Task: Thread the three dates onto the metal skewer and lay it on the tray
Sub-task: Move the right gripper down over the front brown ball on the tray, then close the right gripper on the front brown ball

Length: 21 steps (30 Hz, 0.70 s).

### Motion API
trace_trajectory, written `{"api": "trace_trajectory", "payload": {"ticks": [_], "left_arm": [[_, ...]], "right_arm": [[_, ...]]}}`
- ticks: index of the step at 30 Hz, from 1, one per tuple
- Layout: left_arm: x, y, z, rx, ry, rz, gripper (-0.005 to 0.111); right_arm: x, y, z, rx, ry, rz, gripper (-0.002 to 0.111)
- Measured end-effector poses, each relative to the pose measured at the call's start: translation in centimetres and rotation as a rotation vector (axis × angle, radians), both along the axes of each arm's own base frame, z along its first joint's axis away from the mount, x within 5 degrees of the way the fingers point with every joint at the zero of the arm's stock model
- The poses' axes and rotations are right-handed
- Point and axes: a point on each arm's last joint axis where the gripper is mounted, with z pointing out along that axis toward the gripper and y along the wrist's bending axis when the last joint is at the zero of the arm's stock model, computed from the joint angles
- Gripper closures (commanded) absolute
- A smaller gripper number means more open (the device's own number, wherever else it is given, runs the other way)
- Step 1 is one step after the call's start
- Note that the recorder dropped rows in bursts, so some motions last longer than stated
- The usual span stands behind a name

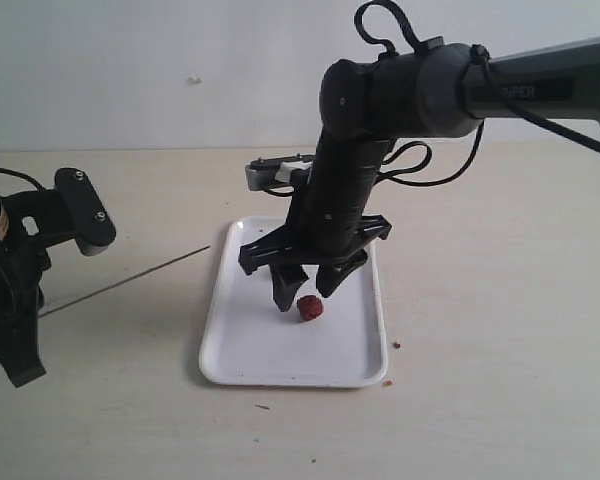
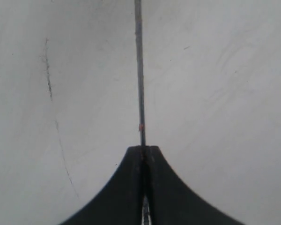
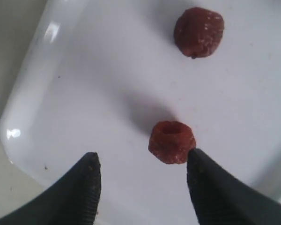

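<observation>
Right claw (image 1: pixel 307 292) is down over the one white tray (image 1: pixel 280 365), jaws spread wide and gripping nothing. The wrist camera counts two dates (image 3: pixel 172 143) lying on the tray: the near one sits between the fingers, just beside one fingertip (image 3: pixel 194 161), and the second date (image 3: pixel 198 32) lies farther off, well apart. Over on the other side, the left claw (image 2: pixel 143 152) is clenched tight on the single skewer (image 1: pixel 130 280), which runs out over the table (image 1: pixel 480 350) with its tip near the tray's edge. A couple of crumbs (image 1: pixel 396 345) lie beside the tray.
</observation>
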Motion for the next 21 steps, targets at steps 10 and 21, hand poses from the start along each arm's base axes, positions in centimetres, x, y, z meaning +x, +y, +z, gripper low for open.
{"api": "trace_trajectory", "payload": {"ticks": [10,21], "left_arm": [[-0.1,-0.1,0.1,-0.015,0.001,0.008,0.107],[-0.1,-0.1,0.1,-0.017,0.000,0.008,0.107]], "right_arm": [[0.5,-0.2,-2.0,-0.076,-0.006,-0.072,0.053],[0.7,0.1,-3.1,-0.072,-0.014,-0.078,0.054]]}}
